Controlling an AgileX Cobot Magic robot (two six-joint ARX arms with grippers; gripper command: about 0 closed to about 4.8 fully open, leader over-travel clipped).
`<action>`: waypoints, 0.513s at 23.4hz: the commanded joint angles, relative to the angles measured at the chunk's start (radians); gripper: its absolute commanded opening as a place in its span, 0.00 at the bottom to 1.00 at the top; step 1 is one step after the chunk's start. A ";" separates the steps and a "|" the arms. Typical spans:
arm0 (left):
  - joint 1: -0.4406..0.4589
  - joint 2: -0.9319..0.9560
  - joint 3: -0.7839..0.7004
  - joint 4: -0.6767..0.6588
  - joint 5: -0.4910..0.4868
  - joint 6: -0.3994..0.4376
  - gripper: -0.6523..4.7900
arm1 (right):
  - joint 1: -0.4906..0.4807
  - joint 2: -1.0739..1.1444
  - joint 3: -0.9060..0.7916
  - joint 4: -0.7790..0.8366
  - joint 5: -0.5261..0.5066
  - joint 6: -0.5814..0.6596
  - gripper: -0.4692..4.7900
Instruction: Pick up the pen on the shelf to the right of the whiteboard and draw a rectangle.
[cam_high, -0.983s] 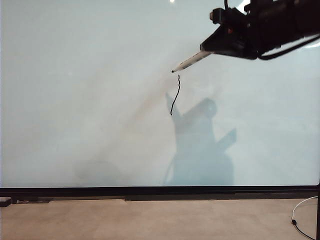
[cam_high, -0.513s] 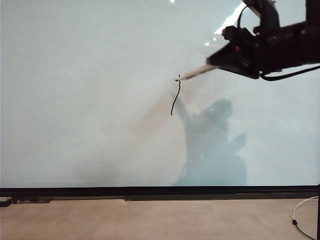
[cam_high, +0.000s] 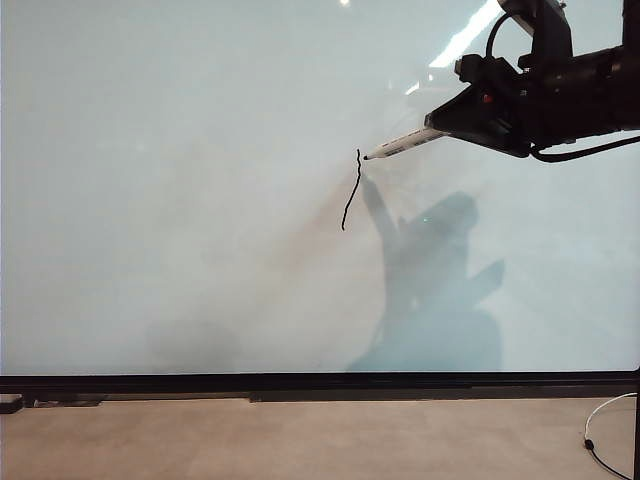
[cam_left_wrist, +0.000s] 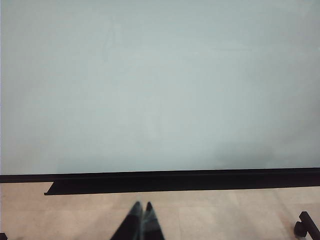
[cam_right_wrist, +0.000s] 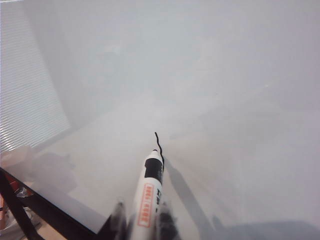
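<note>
The whiteboard fills the exterior view. My right gripper comes in from the upper right, shut on the pen. The pen's dark tip sits at the board just right of the top end of a single wobbly black stroke. No rectangle shows, only this stroke. In the right wrist view the pen sticks out between both fingers, tip beside the stroke. My left gripper is shut on nothing, low in front of the whiteboard. The shelf is out of view.
A black frame runs along the board's lower edge, with a beige surface below it. A thin white cable lies at the lower right. The arm's shadow falls on the board. A black piece sits low by the frame.
My right gripper and the pen moved right and slightly down. The tip went from above and left of the stroke's top end to just right of it. The left gripper's motion cannot be judged.
</note>
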 joint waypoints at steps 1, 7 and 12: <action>0.000 0.000 0.002 0.010 0.002 0.001 0.11 | 0.000 -0.003 0.003 0.023 -0.003 0.000 0.08; 0.000 0.000 0.002 0.010 0.002 0.001 0.11 | -0.005 -0.003 0.003 0.045 -0.003 0.000 0.08; 0.000 0.000 0.002 0.010 0.002 0.001 0.11 | -0.006 -0.002 0.003 0.045 -0.004 0.000 0.08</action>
